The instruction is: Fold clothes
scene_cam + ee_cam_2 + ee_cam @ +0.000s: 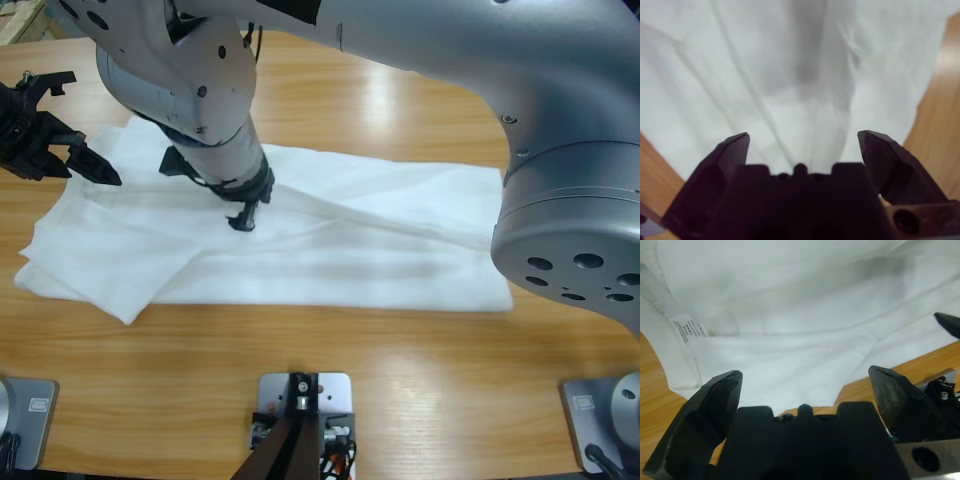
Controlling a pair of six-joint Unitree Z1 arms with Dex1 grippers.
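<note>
The clothes are one white T-shirt (350, 240) lying flat and creased across the middle of the wooden table (400, 380), its left part folded over itself. My left gripper (92, 130) stands open at the shirt's left edge. In the left wrist view its jaws (806, 375) are spread wide with nothing between them, just above the shirt's (805, 315) hem, and a small printed label (687, 329) shows. My right gripper (208, 192) hangs open over the shirt's upper left part. Its wrist view shows open jaws (804, 136) with only cloth (740, 75) beyond them.
A large silver elbow (570, 230) hangs close under the camera at the right and hides only a sliver of the shirt's right end. The tip of another black jaw (950, 324) shows at the right edge of the left wrist view. Bare wood lies along the table's front.
</note>
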